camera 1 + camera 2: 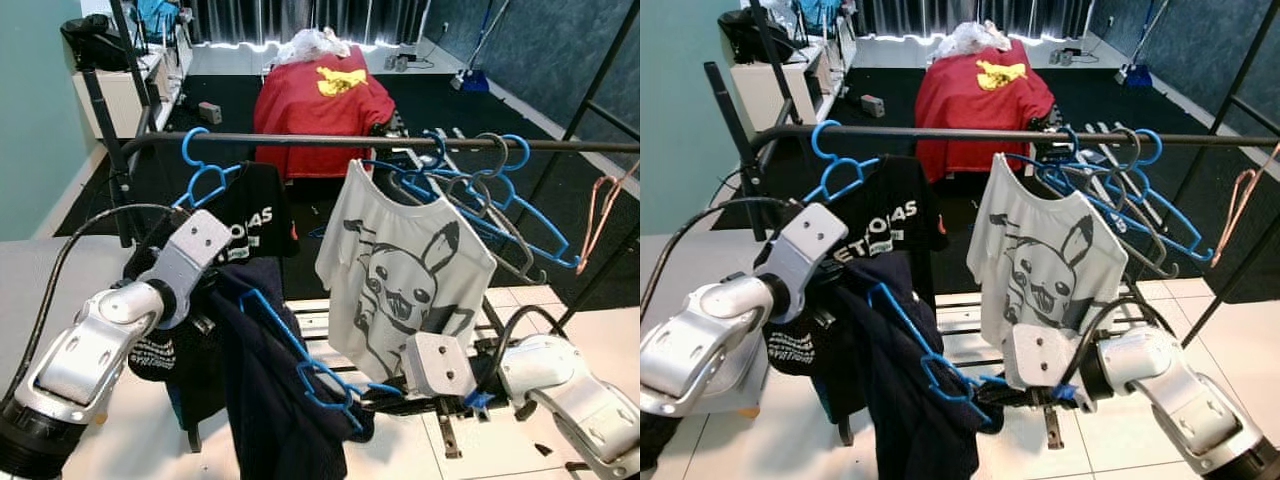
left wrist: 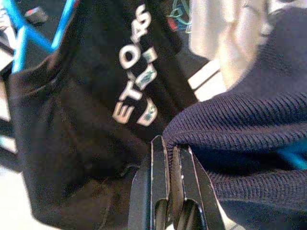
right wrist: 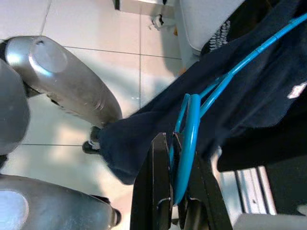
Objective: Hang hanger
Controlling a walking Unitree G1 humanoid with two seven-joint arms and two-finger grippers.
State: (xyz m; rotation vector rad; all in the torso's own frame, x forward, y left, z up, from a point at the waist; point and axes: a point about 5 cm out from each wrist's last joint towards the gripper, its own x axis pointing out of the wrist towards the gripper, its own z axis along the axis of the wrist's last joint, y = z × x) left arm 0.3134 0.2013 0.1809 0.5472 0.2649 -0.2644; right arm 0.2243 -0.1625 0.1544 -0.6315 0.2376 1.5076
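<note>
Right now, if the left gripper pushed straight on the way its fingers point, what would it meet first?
Most likely the black printed T-shirt hanging directly ahead. The left gripper is shut on the navy garment; depth between them is unclear.

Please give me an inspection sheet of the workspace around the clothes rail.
Surface: white tiled floor.
Job's things: blue hanger carrying a navy garment, held below the rail.
Clutter: black T-shirt, white Pikachu T-shirt, empty blue hangers on the rail.
Grippers: left gripper shut on the navy garment; right gripper shut on the blue hanger.
Cables: black cable along the left arm.
Surroundings: red cloth, dark carpet.
</note>
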